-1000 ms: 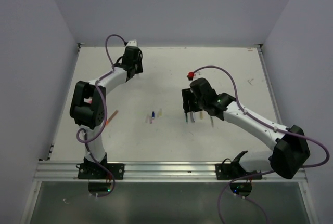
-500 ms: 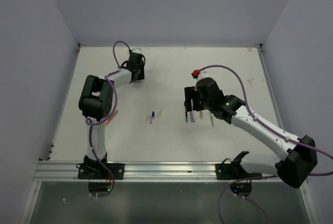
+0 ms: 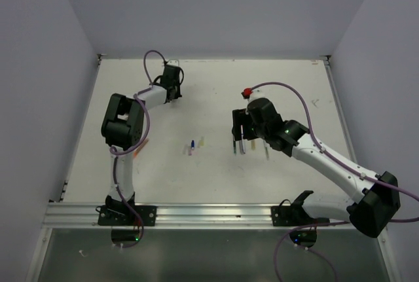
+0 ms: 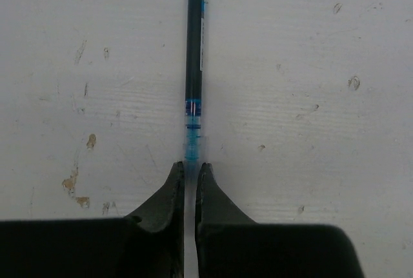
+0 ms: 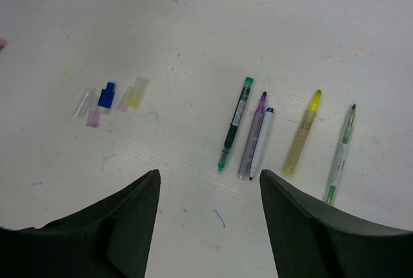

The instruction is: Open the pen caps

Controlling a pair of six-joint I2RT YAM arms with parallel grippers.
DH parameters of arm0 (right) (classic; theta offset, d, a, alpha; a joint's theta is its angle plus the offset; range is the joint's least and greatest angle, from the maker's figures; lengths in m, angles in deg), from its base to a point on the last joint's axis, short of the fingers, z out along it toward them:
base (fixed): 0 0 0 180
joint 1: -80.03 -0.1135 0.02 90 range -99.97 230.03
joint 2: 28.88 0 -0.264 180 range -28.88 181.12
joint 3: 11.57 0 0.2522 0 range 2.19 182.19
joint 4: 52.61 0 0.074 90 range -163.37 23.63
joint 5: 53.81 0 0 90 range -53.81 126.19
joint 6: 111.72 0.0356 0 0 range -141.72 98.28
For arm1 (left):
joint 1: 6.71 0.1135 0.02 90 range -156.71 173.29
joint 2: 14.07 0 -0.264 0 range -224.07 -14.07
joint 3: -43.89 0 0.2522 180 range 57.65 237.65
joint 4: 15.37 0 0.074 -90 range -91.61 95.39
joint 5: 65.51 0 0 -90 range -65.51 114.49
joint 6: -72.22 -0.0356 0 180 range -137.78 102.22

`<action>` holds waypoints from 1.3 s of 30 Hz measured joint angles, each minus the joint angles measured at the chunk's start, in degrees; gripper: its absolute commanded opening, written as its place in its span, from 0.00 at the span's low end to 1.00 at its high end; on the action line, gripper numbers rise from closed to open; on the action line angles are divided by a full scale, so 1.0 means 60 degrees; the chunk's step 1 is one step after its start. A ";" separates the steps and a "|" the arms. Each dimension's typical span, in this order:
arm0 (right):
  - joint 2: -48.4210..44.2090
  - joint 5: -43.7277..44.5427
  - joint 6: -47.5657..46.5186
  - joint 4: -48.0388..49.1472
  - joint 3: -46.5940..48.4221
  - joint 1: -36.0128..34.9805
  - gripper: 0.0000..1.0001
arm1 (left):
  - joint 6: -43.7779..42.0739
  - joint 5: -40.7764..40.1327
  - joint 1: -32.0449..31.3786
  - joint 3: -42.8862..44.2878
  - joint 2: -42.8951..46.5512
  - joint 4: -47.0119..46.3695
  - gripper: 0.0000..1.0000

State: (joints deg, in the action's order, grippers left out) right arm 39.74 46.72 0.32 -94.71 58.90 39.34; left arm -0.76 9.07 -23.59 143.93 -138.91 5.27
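Your left fingers (image 4: 169, 197) are pressed almost together, with the near end of a teal pen (image 4: 194, 46) right at their tips. You cannot tell whether they actually pinch it. Your right fingers (image 5: 129, 220) stand spread wide above the table (image 5: 193, 20), holding nothing. Ahead of them five pens (image 5: 253, 137) lie side by side. To the left of those are the loose caps (image 5: 106, 94): blue, yellow, pink and clear.

- Left gripper (image 3: 172, 87) over far-left part of table (image 3: 216, 184).
- Right gripper (image 3: 239, 139) directly above row of pens (image 3: 242, 150).
- Pen caps (image 3: 192, 146) clustered mid-table, left of pens.
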 measured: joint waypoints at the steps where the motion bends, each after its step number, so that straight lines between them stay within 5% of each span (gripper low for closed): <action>1: 0.0015 -0.0004 0.0000 -0.0004 0.0000 0.0000 0.67 | -0.0011 0.0000 0.0000 0.0000 0.0000 -0.0015 0.00; 8: 0.0648 -0.0452 0.0335 0.0000 0.0036 0.0000 0.68 | 0.0178 0.0288 0.0000 -0.1727 0.1315 -0.0335 0.00; 22: 0.1752 -0.3155 0.2535 0.2623 0.0160 -0.0007 0.72 | 0.1647 0.3850 -0.0925 -0.8145 0.9785 -0.2463 0.00; 28: 0.1752 -0.3676 0.3483 0.4455 0.0138 -0.0106 0.71 | 0.2284 0.4532 -0.1749 -0.9238 1.1391 -0.2470 0.00; 39: 0.2583 -0.3858 0.3982 0.5497 0.0229 -0.0568 0.68 | 0.2991 0.5286 -0.1960 -1.0338 1.3005 -0.2452 0.00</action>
State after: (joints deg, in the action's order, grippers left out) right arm 55.24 23.57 24.21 -61.72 60.28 35.93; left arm 17.18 40.78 -35.35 81.90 -60.88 -9.44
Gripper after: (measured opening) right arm 0.689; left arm 0.040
